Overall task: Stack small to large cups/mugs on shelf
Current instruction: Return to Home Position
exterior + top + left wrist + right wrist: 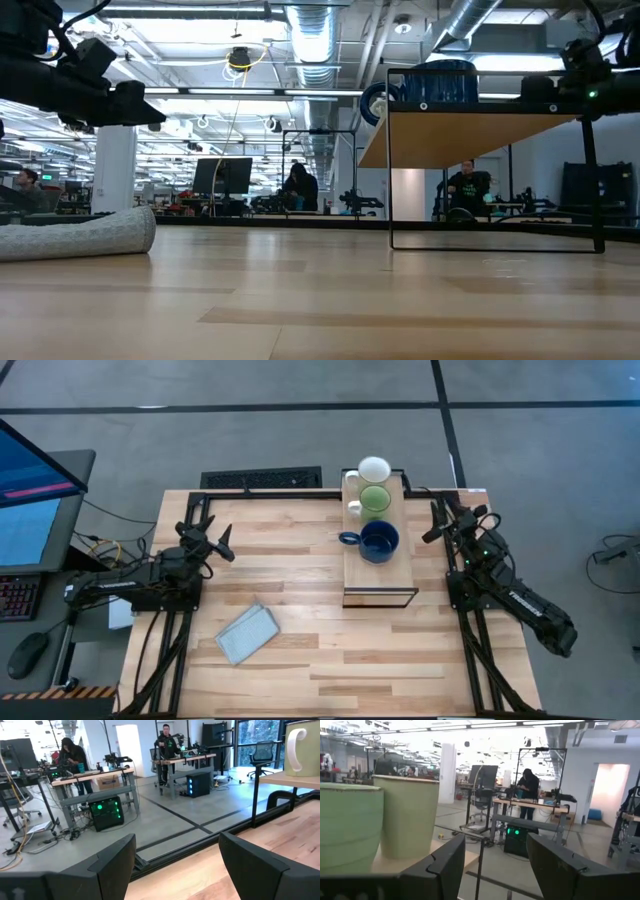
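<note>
All three mugs sit in a row on the shelf (380, 582). The white mug (374, 468) is at the far end, the green mug (375, 499) is next, and the blue mug (380, 543) is nearest the open end, its handle pointing left. Left hand (213, 532) hangs over the left side of the surface (290, 570), fingers (115, 865) spread, gripping nothing. Right hand (438, 523) is just right of the shelf, fingers (445, 865) spread, also empty. A folded cloth (247, 632) lies flat, front-left of the shelf.
</note>
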{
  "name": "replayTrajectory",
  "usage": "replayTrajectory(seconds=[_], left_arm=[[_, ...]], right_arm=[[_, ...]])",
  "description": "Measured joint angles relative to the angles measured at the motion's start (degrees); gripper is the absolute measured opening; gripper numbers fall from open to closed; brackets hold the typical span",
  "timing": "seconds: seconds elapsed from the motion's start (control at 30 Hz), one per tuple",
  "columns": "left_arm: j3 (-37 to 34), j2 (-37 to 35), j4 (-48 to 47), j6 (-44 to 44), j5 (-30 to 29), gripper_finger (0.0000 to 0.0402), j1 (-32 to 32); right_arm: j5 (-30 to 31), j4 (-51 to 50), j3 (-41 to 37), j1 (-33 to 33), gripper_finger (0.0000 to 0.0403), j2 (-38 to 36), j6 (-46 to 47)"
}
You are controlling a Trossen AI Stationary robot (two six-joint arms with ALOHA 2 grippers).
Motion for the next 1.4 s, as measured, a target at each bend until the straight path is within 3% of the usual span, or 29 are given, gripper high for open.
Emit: replayTrajectory(seconds=[0.63,0.9,1.4], left_arm=[[0.1,0.0,-0.4,0.2,0.2,0.0277,0.0],[0.1,0.0,0.4,5.3,13.5,0.0277,0.0],[0.1,0.0,0.4,6.1,14.3,0.0277,0.0]], right_arm=[[0.4,-0.1,-0.4,0.0,0.0235,0.0,0.0],[0.4,-0.2,-0.4,0.0,0.0235,0.0,0.0],[0.3,-0.2,-0.5,0.0,0.0235,0.0,0.0]])
